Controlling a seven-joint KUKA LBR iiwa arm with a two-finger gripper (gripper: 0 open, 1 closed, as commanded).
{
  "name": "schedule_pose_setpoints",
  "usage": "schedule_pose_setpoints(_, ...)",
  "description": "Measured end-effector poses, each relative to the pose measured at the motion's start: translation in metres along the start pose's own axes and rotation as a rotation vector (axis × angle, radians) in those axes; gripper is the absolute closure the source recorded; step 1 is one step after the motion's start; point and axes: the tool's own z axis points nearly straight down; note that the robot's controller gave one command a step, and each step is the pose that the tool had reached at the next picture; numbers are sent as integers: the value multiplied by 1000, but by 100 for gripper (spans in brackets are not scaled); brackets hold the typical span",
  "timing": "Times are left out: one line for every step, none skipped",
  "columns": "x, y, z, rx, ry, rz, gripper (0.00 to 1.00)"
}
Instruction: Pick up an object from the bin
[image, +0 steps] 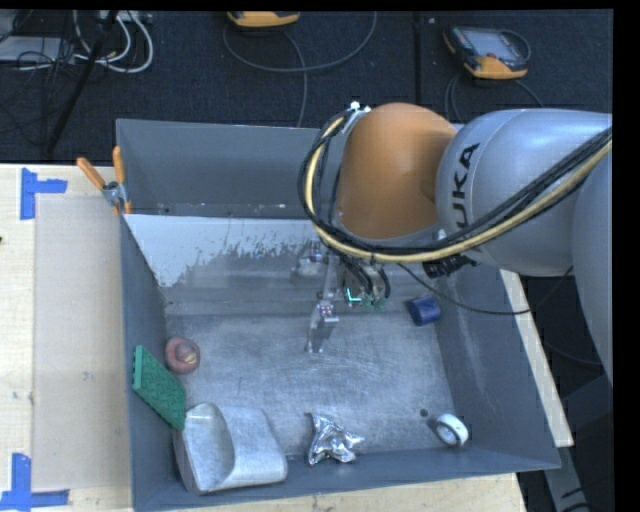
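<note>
My gripper (320, 325) hangs below the orange wrist cover, over bare bin floor near the middle of the back wall, and I see nothing in it. A small blue block (423, 310) lies to its right against the right wall. A crumpled piece of silver foil (332, 441) lies well in front of the gripper, near the front wall. Both are apart from the gripper.
A round pink thing (182, 353) and a green sponge (158, 386) lie at the left wall. A pale cup (226, 448) lies on its side in the front left corner. A small white tape roll (450, 430) sits front right.
</note>
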Motion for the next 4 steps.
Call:
schedule_pose_setpoints(129, -58, 87, 1, 0, -188, 0)
schedule_pose_setpoints(118, -55, 118, 0, -26, -220, 0)
schedule_pose_setpoints(122, -55, 119, 0, -9, -219, 100)
schedule_pose_setpoints(126, -93, -18, 2, -15, -218, 100)
